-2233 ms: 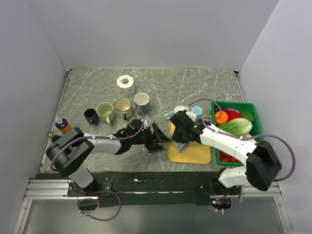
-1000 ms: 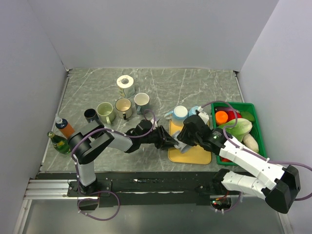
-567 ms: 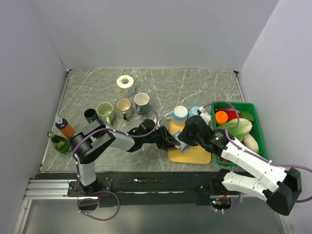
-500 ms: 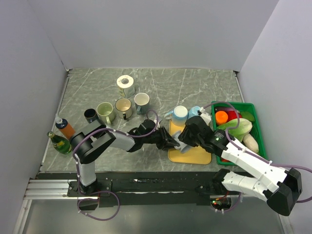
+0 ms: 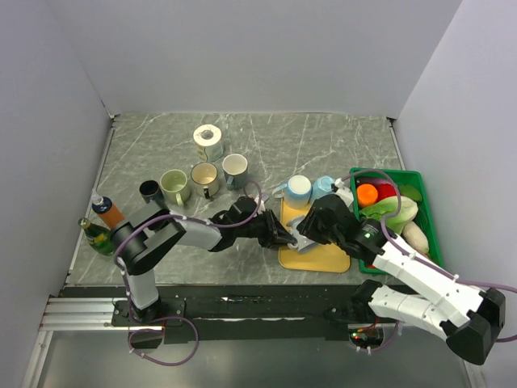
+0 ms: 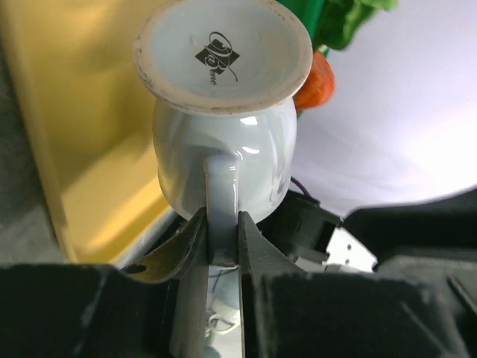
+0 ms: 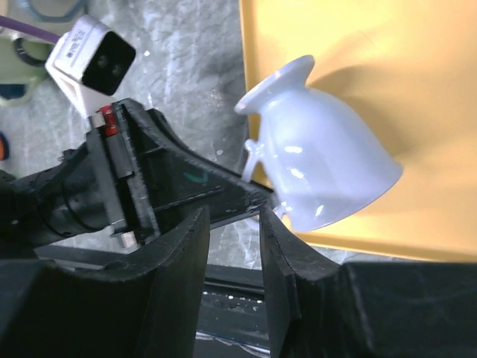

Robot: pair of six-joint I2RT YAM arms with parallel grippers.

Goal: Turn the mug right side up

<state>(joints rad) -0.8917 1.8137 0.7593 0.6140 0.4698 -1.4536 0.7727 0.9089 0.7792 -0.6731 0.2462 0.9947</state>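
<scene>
Left wrist view puts the left pincer point(image 6: 222, 227) at the centre. Its two fingers stand narrow and press either side of the handle of the white mug point(image 6: 223, 156), so the mug is held by that handle. The mug sits just beyond the tips, tipped over, with the underside of its foot in plain sight and its mouth turned away. On that underside is a dark logo point(image 6: 220, 56), a square set on its corner with looping script across it. The letters are too curled to read. The mug is over the left part of the yellow board point(image 6: 74, 112); I cannot tell whether it rests on it. Past the mug an orange vegetable point(image 6: 317, 78) shows.

The left arm reaches low and long over the counter point(image 5: 323, 145), its forearm nearly flat.

The right pincer point(image 7: 233, 220) faces the left one, tips close to tips. Its fingers stand a small way apart with nothing between them, and the mug lies just beside one finger, outside the gap. The right arm's elbow juts wide and its forearm slants in toward the board.

Behind the right wrist is a green basket point(image 5: 404, 171). A pale blue mug point(image 5: 299, 187) stands beyond both pincers. A row of mugs point(image 5: 204, 176) stands beyond the left forearm, with a paper roll point(image 5: 208, 139) farther off.
</scene>
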